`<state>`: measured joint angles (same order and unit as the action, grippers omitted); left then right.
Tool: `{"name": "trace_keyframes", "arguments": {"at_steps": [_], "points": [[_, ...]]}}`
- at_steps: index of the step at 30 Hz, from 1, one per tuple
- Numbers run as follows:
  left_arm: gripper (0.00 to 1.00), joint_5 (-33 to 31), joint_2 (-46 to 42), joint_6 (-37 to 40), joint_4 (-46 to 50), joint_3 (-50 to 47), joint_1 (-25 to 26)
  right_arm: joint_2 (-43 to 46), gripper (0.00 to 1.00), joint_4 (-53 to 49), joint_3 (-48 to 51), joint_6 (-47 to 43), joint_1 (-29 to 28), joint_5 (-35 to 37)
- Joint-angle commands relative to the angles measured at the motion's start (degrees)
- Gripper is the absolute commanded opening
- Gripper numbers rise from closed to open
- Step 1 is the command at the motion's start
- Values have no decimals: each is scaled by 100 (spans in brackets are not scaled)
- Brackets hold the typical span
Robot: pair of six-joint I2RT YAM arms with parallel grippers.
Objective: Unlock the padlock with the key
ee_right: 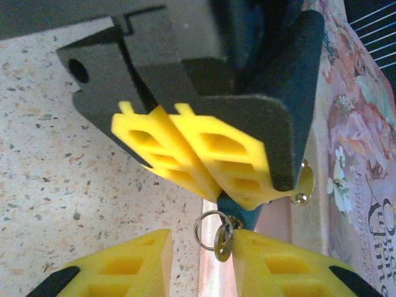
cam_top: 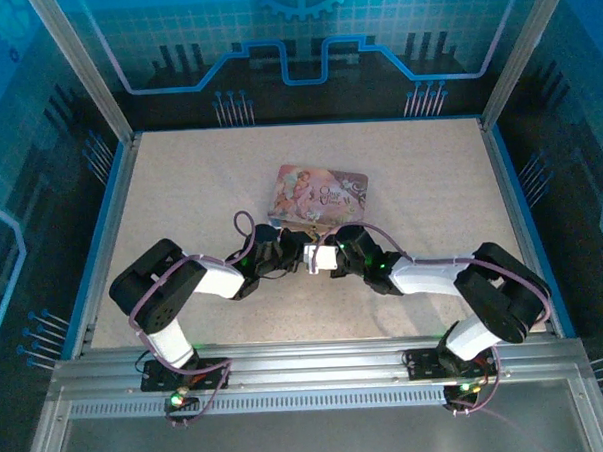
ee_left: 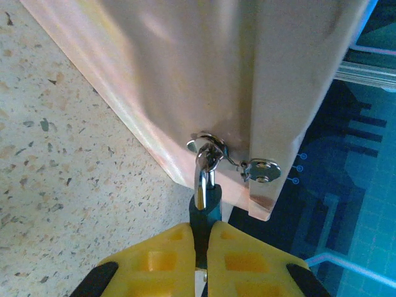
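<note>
Left hand [ee_left: 202, 232] grips padlock [ee_left: 204, 199]; right wrist view reveals dangling key [ee_right: 222, 242].

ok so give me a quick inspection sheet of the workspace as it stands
surface: light speckled table
job's things: padlock hangs by its shackle from the tin's hasp; key on a ring right by the padlock, cannot tell if inserted
clutter: pink picture tin at mid-table
tools: left tool shut on the padlock body; right tool open, key and ring between its fingers
cables: purple cables looped along both arms
surroundings: metal frame rail at the near edge, blue-lit panels around
</note>
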<state>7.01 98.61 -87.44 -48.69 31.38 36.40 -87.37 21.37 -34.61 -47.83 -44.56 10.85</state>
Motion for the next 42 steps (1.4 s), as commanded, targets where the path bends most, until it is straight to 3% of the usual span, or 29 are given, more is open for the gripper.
{"name": "trace_keyframes", "arguments": {"at_steps": [1, 11, 18, 32, 42], "points": [[10, -109, -44, -102, -431, 158, 24, -97, 30, 245, -142, 38, 70, 100], [10, -79, 16, -146, -485, 168, 26, -210, 18, 308, -221, 131, 87, 210], [10, -76, 64, -191, -530, 172, 24, -113, 0, 128, -339, 494, 84, 458], [10, -85, 80, -200, -520, 193, 25, 29, 0, -1187, -968, 2922, -163, 1168], [10, -85, 132, -160, -504, 158, 25, -192, 0, -425, -546, 4255, -302, 780]]}}
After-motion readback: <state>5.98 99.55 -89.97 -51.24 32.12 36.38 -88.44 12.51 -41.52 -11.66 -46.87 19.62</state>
